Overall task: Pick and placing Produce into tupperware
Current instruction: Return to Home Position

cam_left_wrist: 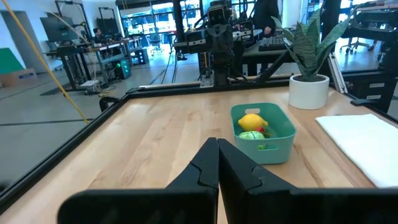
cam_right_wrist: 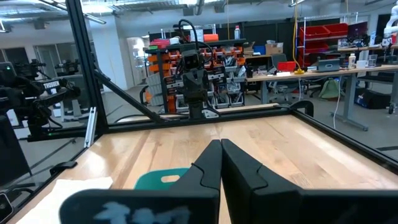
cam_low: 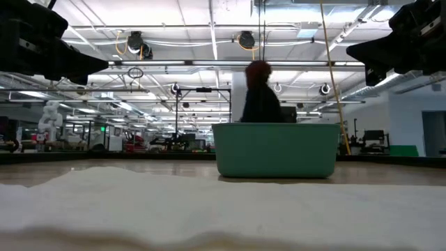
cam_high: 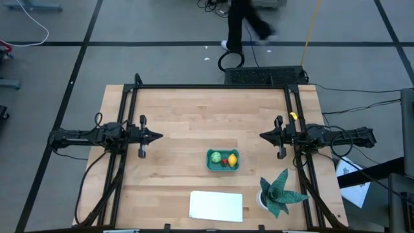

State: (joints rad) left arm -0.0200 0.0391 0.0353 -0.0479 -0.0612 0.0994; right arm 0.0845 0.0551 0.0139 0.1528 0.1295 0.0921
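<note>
Pale wooden tabletop [cam_high: 194, 110]: teal round-cornered plastic tub [cam_high: 223, 168] near centre, holding yellow lemon [cam_high: 231, 159], round light-green piece [cam_high: 215, 156], small red piece [cam_high: 224, 163]. Left gripper [cam_high: 158, 136] and right gripper [cam_high: 262, 136] at opposite sides, fingers pressed together.

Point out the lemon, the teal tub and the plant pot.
lemon [cam_left_wrist: 252, 121]: left wrist view, yellow top.
teal tub [cam_low: 275, 150]: low view, front wall.
plant pot [cam_left_wrist: 309, 91]: left wrist view, white side.
</note>
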